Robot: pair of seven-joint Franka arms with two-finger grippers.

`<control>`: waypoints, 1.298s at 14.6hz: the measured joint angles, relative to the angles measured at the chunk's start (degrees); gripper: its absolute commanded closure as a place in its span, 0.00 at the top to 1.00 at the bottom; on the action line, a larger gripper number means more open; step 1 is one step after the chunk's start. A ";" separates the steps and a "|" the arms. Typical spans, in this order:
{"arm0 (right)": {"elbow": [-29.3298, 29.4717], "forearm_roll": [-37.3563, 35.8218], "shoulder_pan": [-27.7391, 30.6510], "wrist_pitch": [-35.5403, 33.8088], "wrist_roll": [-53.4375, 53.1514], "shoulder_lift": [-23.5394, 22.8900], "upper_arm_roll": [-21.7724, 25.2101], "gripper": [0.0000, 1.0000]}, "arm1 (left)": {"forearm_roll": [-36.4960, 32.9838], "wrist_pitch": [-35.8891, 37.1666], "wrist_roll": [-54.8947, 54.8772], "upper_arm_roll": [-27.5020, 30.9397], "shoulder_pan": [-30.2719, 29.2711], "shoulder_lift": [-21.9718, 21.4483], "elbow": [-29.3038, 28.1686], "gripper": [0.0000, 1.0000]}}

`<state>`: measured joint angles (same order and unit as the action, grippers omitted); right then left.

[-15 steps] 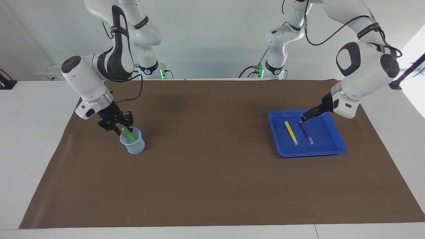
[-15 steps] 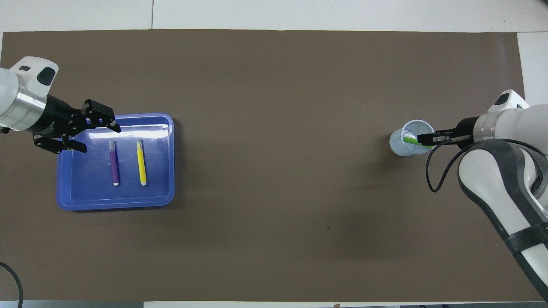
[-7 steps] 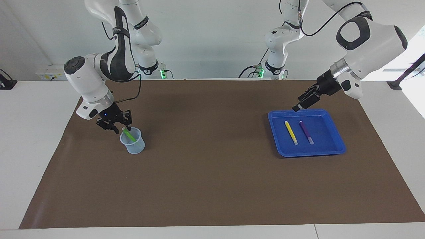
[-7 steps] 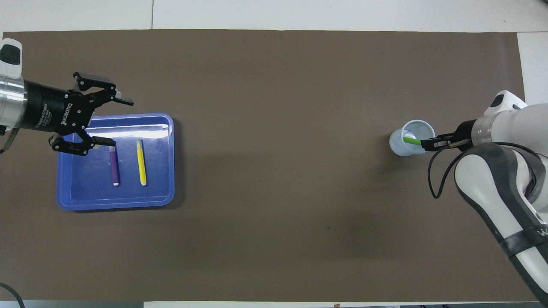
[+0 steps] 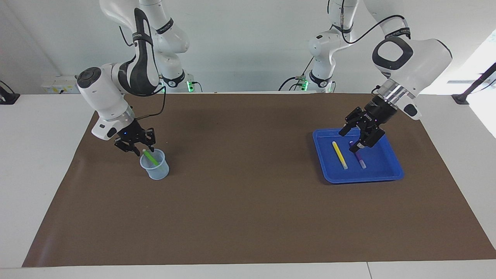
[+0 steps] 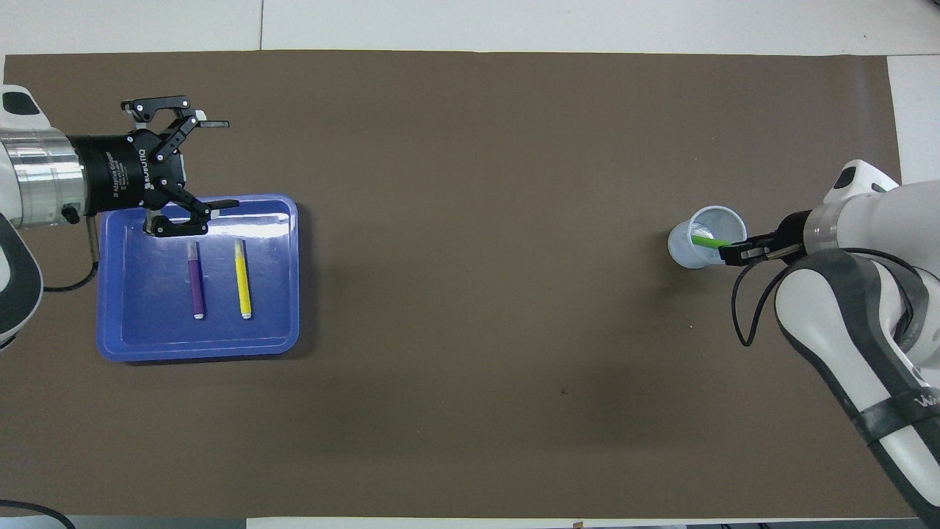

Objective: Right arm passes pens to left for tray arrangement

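Release is finished: the left end effector [image 5: 353,138] has risen from the purple pen [image 5: 360,158], fingers apart, above the tray [image 5: 391,175] beside the yellow pen [image 5: 340,155]. The right end effector [image 5: 141,150] is at the green pen [image 5: 151,158] in the cup [image 5: 155,170], fingers part open.

Three marker pens, one yellow pen [image 5: 340,155], one purple pen [image 5: 360,159] and one green pen [image 5: 149,157], plus one blue tray [image 5: 391,170], one pale cup [image 5: 157,170], one brown mat [image 5: 248,201] and two robot arms.
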<state>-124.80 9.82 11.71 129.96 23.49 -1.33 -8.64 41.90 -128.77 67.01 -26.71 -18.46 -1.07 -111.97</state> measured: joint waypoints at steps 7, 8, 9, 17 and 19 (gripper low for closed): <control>-0.08 -0.02 -0.12 -0.02 0.02 0.16 0.00 0.00 | 0.01 -1.03 2.00 0.22 0.93 -0.95 -0.93 1.00; -0.09 -0.02 -0.11 -0.02 0.02 0.19 0.00 0.00 | 0.01 -1.03 2.02 0.23 0.93 -0.95 -0.94 1.00; -0.09 -0.02 -0.11 -0.02 0.02 0.19 0.00 0.00 | 0.01 -1.03 2.02 0.23 0.93 -0.95 -0.94 1.00; 5.46 -0.02 -0.13 -10.85 0.04 4.07 -0.16 0.00 | -2.87 3.95 -0.15 0.05 1.39 -1.04 0.62 1.00; 7.86 0.01 -0.17 -16.38 0.04 7.77 -1.07 0.00 | -4.09 8.63 -0.18 0.01 2.52 -0.92 3.39 1.00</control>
<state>-116.94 9.83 11.54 113.59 23.53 6.44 -9.71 37.80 -120.14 66.83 -26.70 -15.93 -1.98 -108.59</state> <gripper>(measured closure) 0.828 0.000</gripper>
